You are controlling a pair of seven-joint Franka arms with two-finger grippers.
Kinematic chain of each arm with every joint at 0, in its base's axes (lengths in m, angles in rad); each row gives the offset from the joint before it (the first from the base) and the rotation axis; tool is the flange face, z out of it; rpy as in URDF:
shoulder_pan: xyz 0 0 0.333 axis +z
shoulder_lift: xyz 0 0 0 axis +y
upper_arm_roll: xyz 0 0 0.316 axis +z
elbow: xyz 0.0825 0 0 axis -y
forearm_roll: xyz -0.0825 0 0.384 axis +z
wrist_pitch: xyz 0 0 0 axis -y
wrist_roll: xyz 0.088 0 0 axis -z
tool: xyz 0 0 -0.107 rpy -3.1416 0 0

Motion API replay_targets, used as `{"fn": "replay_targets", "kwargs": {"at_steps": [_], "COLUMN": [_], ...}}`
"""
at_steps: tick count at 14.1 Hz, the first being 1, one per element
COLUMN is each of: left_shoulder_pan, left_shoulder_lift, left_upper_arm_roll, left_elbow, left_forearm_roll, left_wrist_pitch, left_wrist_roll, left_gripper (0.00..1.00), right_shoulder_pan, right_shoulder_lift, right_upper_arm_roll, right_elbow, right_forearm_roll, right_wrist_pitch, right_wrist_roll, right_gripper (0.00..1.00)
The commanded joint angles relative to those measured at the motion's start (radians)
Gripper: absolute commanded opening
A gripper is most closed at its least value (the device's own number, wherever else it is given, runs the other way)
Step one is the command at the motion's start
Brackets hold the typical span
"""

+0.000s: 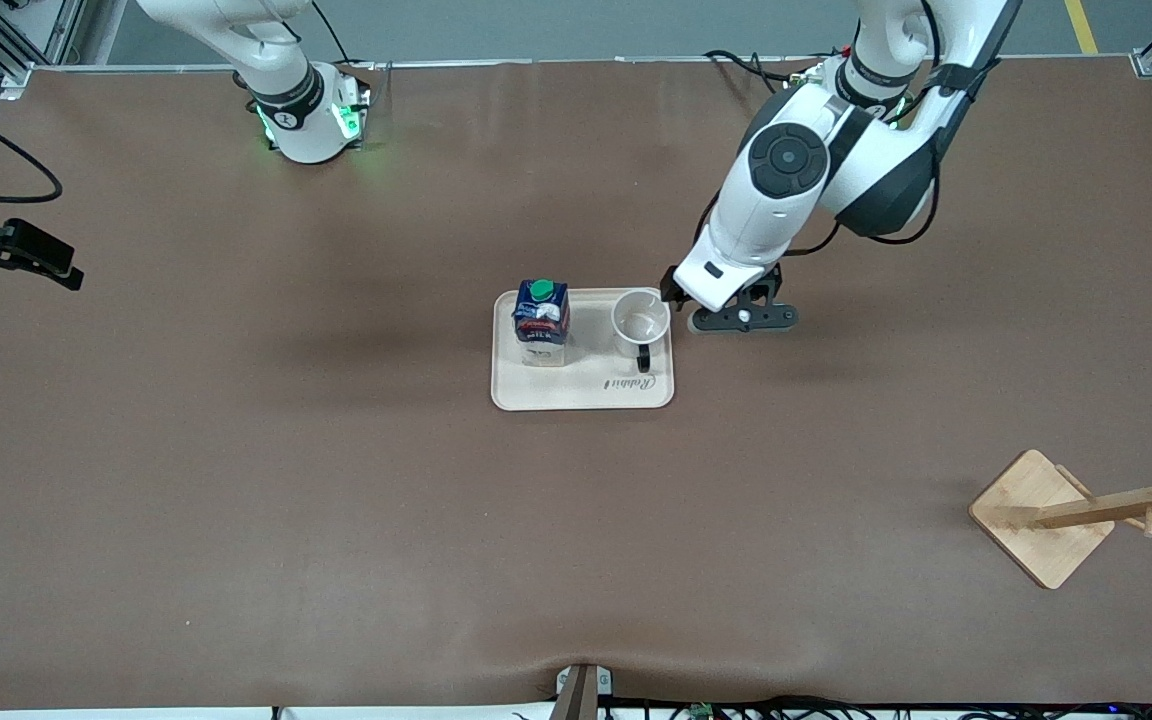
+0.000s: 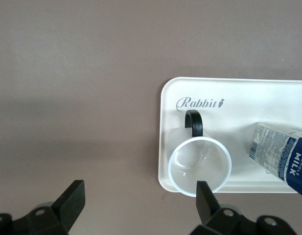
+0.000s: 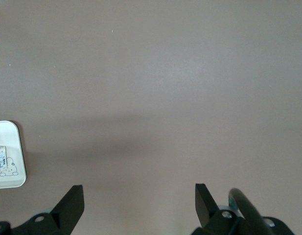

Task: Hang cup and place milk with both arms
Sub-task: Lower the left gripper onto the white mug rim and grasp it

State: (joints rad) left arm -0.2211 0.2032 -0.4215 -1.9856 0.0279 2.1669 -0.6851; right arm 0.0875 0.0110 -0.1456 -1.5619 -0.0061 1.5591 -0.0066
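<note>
**Ana:** While the cup point(image 1: 641, 320) stands upright on the tray point(image 1: 582, 392), where is the left tool point(image 1: 678, 297)?

**Ben:** Just off the tray's edge at the left arm's end, well above the table point(image 1: 236, 480) and close beside the cup. Its fingers point(image 2: 205, 200) are spread wide with nothing between them. In the left wrist view one finger overlaps the cup's rim, the other is over bare table.

**Ana:** And the cup's handle?

**Ben:** Black, pointing toward the front camera, at the "Rabbit" lettering point(image 2: 199, 103) printed on the tray.

**Ana:** The milk point(image 1: 542, 322)?

**Ben:** Upright on the same tray, beside the cup, toward the right arm's end. Green cap on top, dark blue above, pale below. The two do not touch.

**Ana:** The right tool point(image 3: 139, 208)?

**Ben:** Over bare table toward the right arm's end, well apart from the tray. Its fingers are also wide and empty. That arm waits. Its wrist view catches only a corner of the tray.

**Ana:** Anything else?

**Ben:** A wooden rack point(image 1: 1086, 510) with pegs, near the left arm's end and nearer the front camera than the tray.
</note>
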Motion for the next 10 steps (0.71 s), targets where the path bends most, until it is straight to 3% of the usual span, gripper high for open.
{"fn": "replay_targets", "kwargs": {"at_steps": [1,2,5,10], "left_shoulder_pan": [-0.014,-0.018,-0.043,-0.058], "left_shoulder_lift": [0.033,0.059,0.143,0.237], "left_upper_arm_roll": [0.000,0.000,0.000,-0.002], "left_elbow": [-0.042,-0.041,-0.038,-0.036], "left_forearm_roll": [0.004,0.019,0.101,0.101], "left_wrist_pitch": [0.097,0.112,0.165,0.241], "left_wrist_roll": [-0.019,-0.043,-0.128,-0.148], "left_gripper": [1.00,0.99,0.85,0.69], "right_shoulder_pan": [-0.014,-0.014,-0.014,-0.014], "right_shoulder_lift": [0.006,0.004,0.006,0.006], "right_upper_arm_roll": [0.004,0.004,0.004,0.003], "right_elbow": [0.013,0.013,0.013,0.014], "right_forearm_roll": [0.020,0.020,0.020,0.020], "right_wrist_pitch": [-0.010,-0.010,-0.010,-0.008], "right_wrist_roll": [-0.010,-0.010,-0.010,-0.007], "right_gripper": [1.00,1.00,1.00,1.00]}}
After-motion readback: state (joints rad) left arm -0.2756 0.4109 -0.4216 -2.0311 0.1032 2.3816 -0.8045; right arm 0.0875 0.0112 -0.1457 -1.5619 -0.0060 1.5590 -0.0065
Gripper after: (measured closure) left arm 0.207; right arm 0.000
